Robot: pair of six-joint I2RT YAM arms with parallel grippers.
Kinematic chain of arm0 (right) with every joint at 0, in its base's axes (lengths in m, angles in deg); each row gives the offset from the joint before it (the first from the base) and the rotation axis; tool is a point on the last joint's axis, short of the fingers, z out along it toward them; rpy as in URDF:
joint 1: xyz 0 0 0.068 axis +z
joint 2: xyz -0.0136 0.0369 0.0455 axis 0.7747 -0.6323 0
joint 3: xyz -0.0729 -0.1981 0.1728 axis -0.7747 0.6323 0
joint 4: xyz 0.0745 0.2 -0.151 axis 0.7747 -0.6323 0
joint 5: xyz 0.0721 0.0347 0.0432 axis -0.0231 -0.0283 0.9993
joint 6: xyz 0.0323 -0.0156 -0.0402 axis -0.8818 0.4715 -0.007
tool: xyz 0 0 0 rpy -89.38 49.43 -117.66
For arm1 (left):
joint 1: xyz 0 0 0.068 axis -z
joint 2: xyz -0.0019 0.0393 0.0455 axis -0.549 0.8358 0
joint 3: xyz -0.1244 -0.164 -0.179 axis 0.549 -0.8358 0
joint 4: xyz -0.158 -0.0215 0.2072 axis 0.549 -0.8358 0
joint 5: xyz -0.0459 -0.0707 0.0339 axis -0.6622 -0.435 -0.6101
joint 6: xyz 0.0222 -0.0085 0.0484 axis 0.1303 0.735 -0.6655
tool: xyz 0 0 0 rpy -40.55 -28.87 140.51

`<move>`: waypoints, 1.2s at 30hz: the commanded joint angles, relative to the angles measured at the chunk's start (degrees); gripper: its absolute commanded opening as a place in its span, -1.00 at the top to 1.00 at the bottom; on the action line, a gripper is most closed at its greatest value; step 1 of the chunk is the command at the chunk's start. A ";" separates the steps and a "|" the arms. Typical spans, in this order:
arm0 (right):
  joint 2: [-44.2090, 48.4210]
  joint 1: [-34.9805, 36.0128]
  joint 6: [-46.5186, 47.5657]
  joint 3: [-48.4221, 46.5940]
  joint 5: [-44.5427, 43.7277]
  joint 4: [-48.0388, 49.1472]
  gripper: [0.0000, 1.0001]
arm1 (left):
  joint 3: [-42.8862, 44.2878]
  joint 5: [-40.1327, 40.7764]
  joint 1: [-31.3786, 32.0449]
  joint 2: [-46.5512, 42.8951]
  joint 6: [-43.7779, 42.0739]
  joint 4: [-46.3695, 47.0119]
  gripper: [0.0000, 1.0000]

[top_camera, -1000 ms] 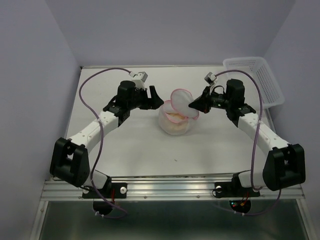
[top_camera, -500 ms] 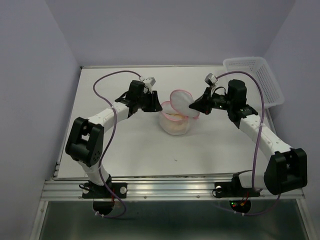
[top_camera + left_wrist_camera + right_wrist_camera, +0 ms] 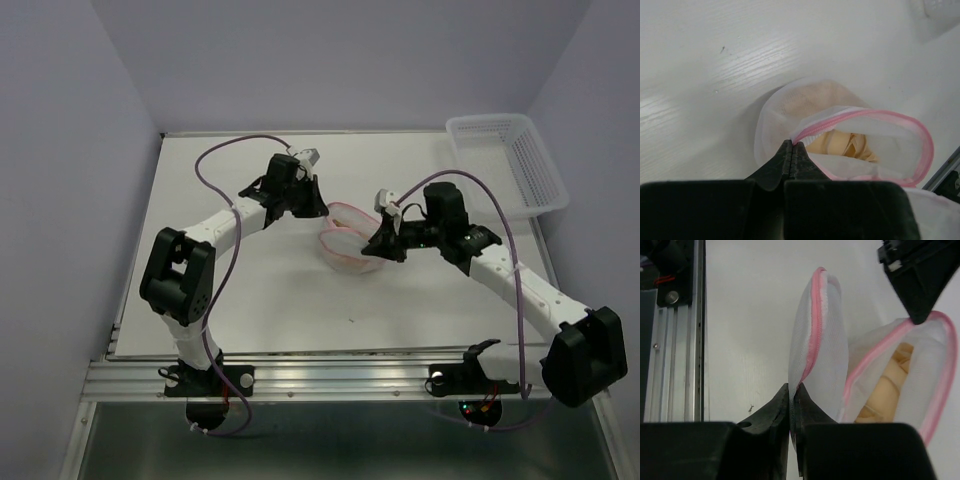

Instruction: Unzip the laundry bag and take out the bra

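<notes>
On your table (image 3: pixel 260 290), at centre: you see the laundry bag (image 3: pixel 345 252), unzipped and gaping.
Left gripper (image 3: pixel 791 146): your fingers are pressed together on the bag's pink rim.
Right gripper (image 3: pixel 791 392): your fingers pinch the pink edge of the open flap.
Bra (image 3: pixel 847 145): tan folds, inside the bag.
</notes>
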 commanded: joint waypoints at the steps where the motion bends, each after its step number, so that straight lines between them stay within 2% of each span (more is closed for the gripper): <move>1: 1.66 9.15 6.97 -1.06 -13.77 -7.19 0.75 | 0.90 -0.23 0.62 -2.77 0.47 0.88 1.00; 2: 1.66 12.04 6.36 -0.71 -15.81 -7.28 0.75 | 0.63 -0.32 0.70 -2.95 0.47 0.88 1.00; 3: 1.84 13.28 5.66 -0.18 -18.09 -7.28 0.64 | 0.45 -0.32 0.70 -3.13 0.47 0.88 1.00; 6: 1.66 17.23 4.07 1.93 -23.56 -7.98 0.01 | -0.16 -0.41 0.70 -3.65 0.30 0.79 1.00; 7: 1.75 17.25 3.63 2.28 -24.09 -7.63 -0.27 | -0.34 -0.50 0.79 -3.83 0.30 0.70 1.00; 9: 2.01 17.25 3.01 2.11 -23.31 -7.54 -0.53 | -0.69 -0.85 0.70 -4.53 0.03 0.62 1.00; 12: 3.86 17.25 -0.84 1.32 -29.17 -4.91 -0.81 | -1.39 -1.11 0.88 -6.02 -0.23 0.62 1.00; 13: 4.29 17.25 -2.60 0.97 -31.45 -3.08 -0.99 | -1.65 -1.11 1.05 -6.64 -0.23 0.62 1.00; 14: 4.65 17.25 -7.22 0.53 -36.26 -2.10 -1.00 | -2.27 -1.03 1.40 -7.60 -0.23 0.62 1.00; 16: 5.09 17.25 -11.11 -1.57 -39.28 -0.52 -1.00 | -2.45 0.20 1.84 -8.22 -0.23 -0.87 1.00; 17: 5.00 17.25 -16.71 -2.36 -41.56 0.10 -1.00 | -2.45 0.90 2.37 -8.75 -0.14 -1.31 1.00; 20: 2.64 17.25 -26.93 -7.27 -41.41 -0.51 -1.00 | -3.59 1.17 3.25 -10.33 0.56 -1.58 1.00; 24: -2.28 17.25 -34.51 -9.23 -34.13 -1.48 -1.00 | -3.94 3.10 3.78 -11.91 1.44 -3.16 1.00; 36: -11.43 17.25 -52.52 -9.05 -50.27 -3.15 -1.00 | -5.43 5.48 5.45 -13.24 2.40 -4.22 1.00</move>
